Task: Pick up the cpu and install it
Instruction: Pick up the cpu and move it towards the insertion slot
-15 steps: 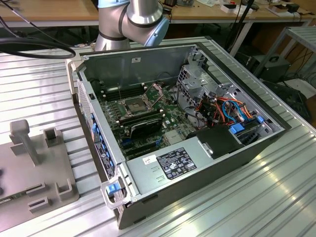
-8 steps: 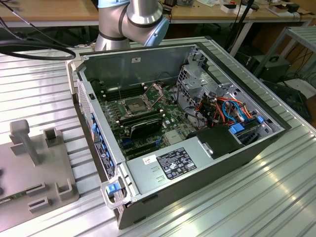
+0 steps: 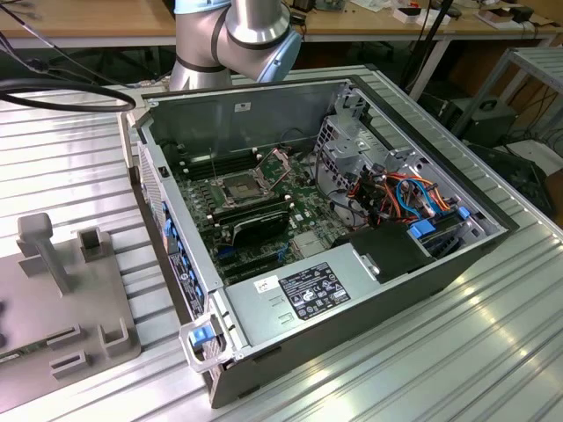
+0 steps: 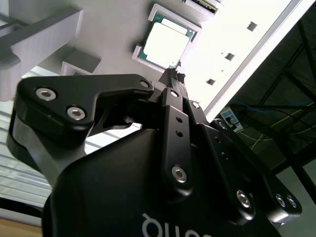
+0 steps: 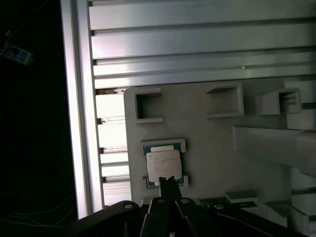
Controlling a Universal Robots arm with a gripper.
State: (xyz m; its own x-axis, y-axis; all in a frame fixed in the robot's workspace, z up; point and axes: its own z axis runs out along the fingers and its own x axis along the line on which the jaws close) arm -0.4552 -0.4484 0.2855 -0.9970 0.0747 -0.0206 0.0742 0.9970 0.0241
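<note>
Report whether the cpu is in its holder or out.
In. In both wrist views the cpu lies flat between the corner brackets of the fixture plate; the shut gripper sits by its edge, holding nothing.

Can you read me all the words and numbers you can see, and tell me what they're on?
No text can be read for sure.
Black label on the power supply: print too small to read.
White sticker beside that label: too small to read.
Top of the cpu: faint print, too blurred to read.
White letters on the body of the gripper: cut off at the picture's edge.
</note>
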